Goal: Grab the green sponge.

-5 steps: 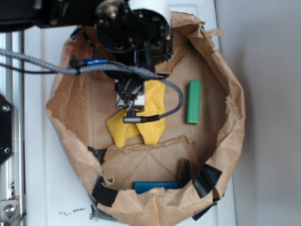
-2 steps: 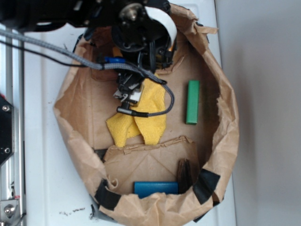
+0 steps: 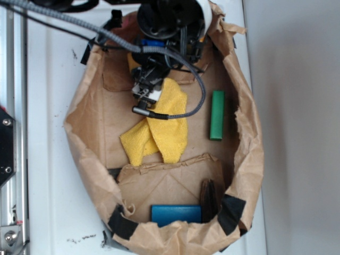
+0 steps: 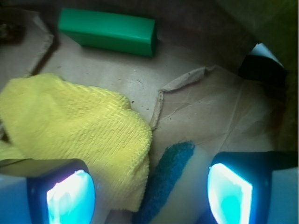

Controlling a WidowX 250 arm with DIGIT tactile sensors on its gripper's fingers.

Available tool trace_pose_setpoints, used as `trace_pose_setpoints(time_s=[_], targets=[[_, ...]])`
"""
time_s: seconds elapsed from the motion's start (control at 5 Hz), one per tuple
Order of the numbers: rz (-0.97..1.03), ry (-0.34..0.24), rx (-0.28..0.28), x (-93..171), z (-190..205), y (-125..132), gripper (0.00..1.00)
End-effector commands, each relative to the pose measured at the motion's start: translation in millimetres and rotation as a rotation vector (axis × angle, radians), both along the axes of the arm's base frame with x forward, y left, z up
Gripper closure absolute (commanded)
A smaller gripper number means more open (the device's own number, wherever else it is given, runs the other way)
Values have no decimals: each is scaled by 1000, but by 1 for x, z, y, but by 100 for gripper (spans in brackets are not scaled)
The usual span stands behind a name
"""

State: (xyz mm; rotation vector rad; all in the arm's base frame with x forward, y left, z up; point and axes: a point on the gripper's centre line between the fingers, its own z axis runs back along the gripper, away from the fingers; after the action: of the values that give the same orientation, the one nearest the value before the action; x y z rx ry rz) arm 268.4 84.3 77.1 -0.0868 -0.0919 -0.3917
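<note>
From the exterior view I see my black gripper [image 3: 147, 91] at twelve o'clock inside the crumpled brown paper bag [image 3: 85, 133], over the yellow woven cloth [image 3: 167, 127].

On the wrist view, the jaws stand apart, the dark green-topped sponge [image 4: 163, 179] between them at six o'clock, the bright green rectangular block [image 4: 107, 31] at eleven.
</note>
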Motion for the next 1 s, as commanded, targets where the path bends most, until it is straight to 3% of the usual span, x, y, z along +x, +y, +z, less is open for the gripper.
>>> trace_pose_setpoints(time_s=[0.0, 0.2, 0.8], targets=[[65, -25, 3, 6, 41, 23, 0], [82, -16, 24, 11, 30, 26, 0], [79, -87, 119, 10, -18, 28, 0]])
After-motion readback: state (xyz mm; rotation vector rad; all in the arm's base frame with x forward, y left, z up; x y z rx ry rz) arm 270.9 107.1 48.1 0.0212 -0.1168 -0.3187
